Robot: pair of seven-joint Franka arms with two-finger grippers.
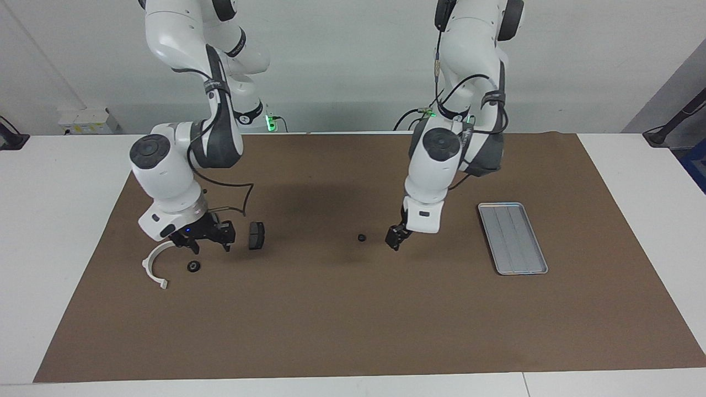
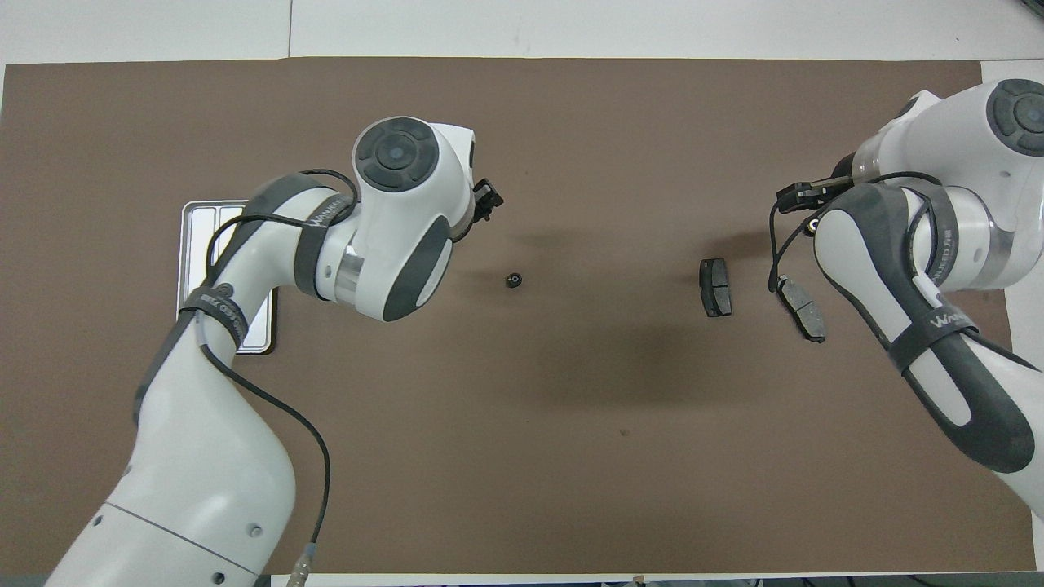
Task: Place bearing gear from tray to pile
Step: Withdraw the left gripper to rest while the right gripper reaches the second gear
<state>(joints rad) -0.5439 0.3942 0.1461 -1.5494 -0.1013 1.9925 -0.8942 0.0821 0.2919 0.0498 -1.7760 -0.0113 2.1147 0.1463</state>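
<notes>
The only legible lettering is "WANMA…", partly readable, on both arms' black straps.

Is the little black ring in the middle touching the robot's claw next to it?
Apart. The facing view shows bare mat between the small black ring and the left gripper beside it.

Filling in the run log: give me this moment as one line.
flat silver metal tray: empty | small black gear: on mat, mid-table | left gripper: beside gear | right gripper: open, over pile
</notes>
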